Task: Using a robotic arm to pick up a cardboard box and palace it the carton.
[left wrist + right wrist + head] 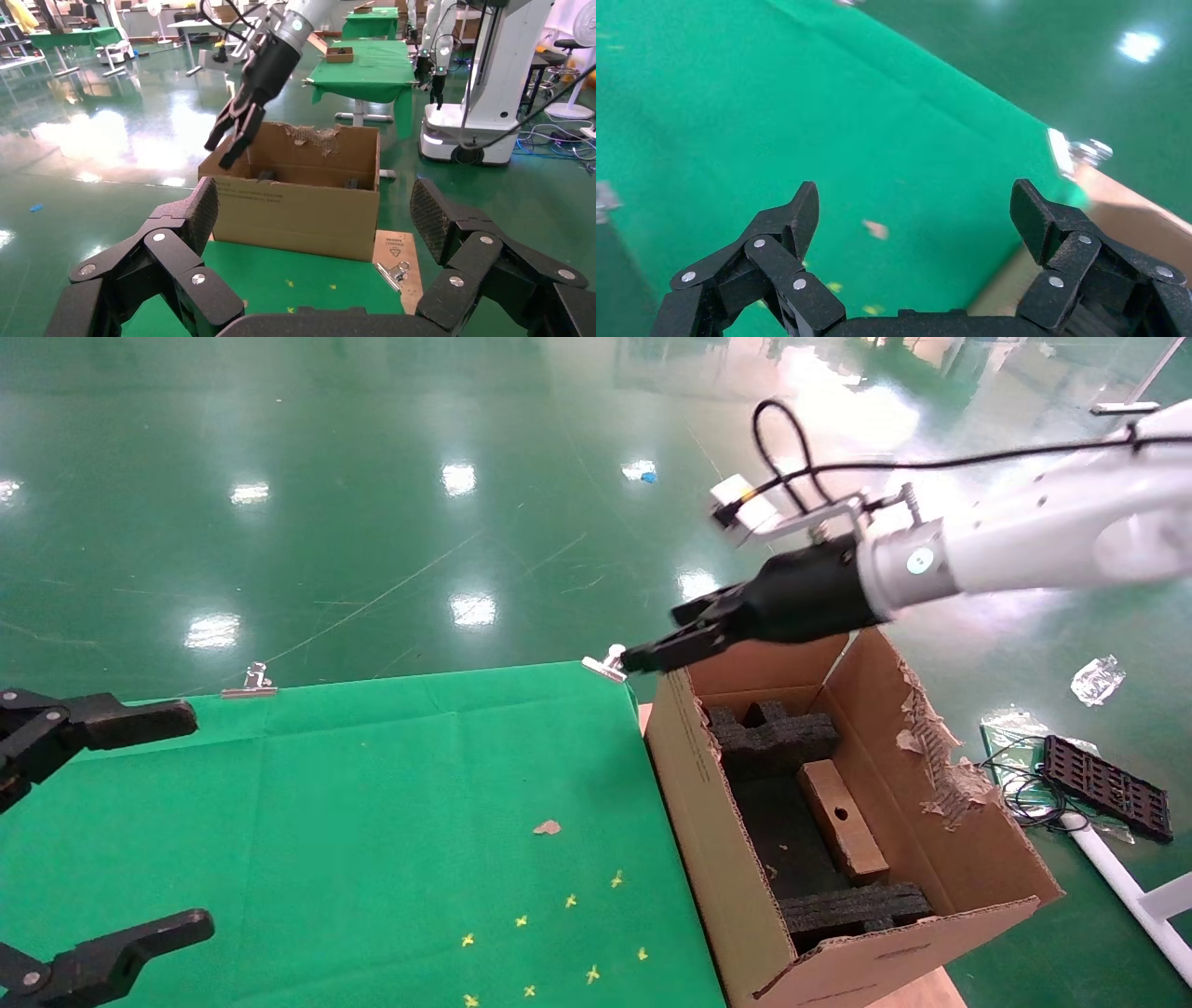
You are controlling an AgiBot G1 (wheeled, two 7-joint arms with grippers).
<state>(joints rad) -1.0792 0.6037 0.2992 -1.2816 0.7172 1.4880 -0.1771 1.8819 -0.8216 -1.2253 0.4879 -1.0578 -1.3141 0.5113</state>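
Two grippers, both spread and empty. Left gripper (84, 831): parked at 9 o'clock over the green table (372, 784). Carton (726, 859), 4 o'clock: holds black foam blocks (773, 733) and the cardboard box (843, 817), lying flat between them. Right gripper (675, 635), 1 o'clock, hangs above the carton's far corner. Risk: a low swing could snag the torn flap (931, 747) and drag the carton.
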